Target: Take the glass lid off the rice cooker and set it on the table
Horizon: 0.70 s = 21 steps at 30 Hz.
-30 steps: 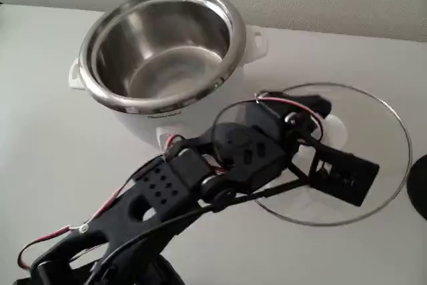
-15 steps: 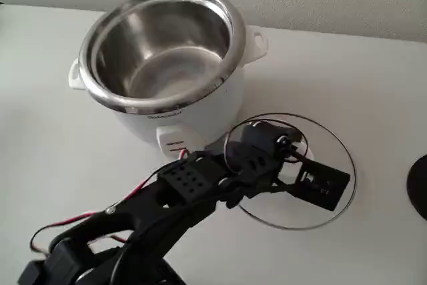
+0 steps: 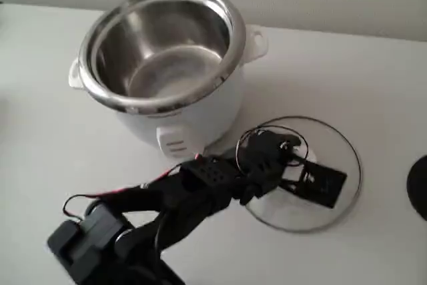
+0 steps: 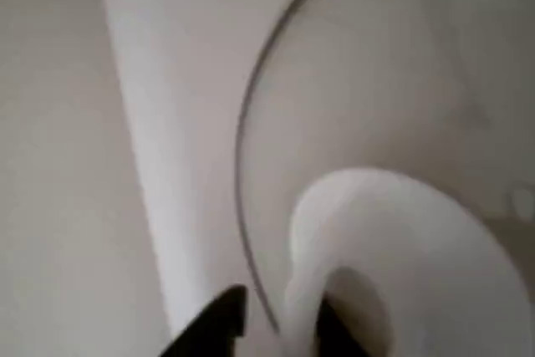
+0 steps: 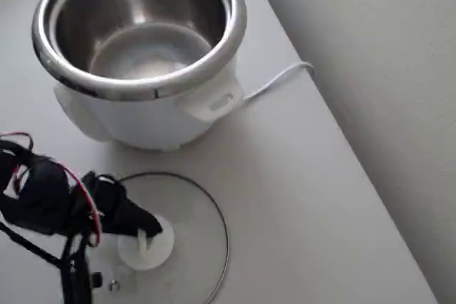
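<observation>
The glass lid point(image 3: 303, 175) is lying flat on the tabletop point(image 3: 373, 85) just beside the open rice cooker point(image 3: 163, 65), and the tool point(image 5: 146, 236) is opening at its white knob point(image 5: 146, 247), so gripping the knob is coming next.

The rice cooker point(image 3: 167, 91) has a smooth white body, plastic or painted by the look of it, with a soft sheen; its inner pot point(image 5: 139, 30) is polished steel, mirror-bright at the rolled rim and more brushed down the bowl. The glass lid point(image 3: 333, 158) is clear, glossy glass edged with a thin steel rim, and its knob point(image 5: 146, 243) is smooth white plastic. The desk point(image 3: 347, 78) is a plain white, matt, even surface. The claw point(image 5: 146, 229) and arm are matt black plastic, faintly textured, with red and black wires in glossy insulation. A smooth white cord point(image 5: 278, 80) lies beside the cooker.
</observation>
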Each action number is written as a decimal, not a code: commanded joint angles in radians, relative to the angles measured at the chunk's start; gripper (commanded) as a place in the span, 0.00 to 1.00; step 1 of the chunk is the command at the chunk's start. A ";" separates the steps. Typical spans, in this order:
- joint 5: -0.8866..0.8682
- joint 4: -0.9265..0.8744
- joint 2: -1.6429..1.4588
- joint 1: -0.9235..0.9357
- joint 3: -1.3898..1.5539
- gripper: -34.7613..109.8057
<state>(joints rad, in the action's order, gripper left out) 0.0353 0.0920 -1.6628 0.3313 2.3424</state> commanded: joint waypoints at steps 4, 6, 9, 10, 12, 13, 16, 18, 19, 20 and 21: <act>0.074 -0.127 -0.041 -0.017 -0.026 0.40; 0.086 -0.207 -0.083 -0.006 -0.026 0.43; 0.098 -0.325 -0.158 0.008 -0.026 0.44; 0.098 -0.365 -0.184 0.012 -0.026 0.44; 0.098 -0.448 -0.245 0.014 -0.026 0.44; 0.098 -0.489 -0.279 0.014 -0.026 0.44; 0.098 -0.621 -0.407 0.021 -0.026 0.44; 0.098 -0.716 -0.514 0.021 -0.025 0.44; 0.098 -0.761 -0.575 0.020 -0.021 0.44; 0.098 -0.804 -0.641 0.017 -0.018 0.44; 0.098 -0.850 -0.712 0.009 -0.014 0.43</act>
<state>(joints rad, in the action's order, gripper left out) 0.1212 -0.6059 -2.1154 0.3390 2.3409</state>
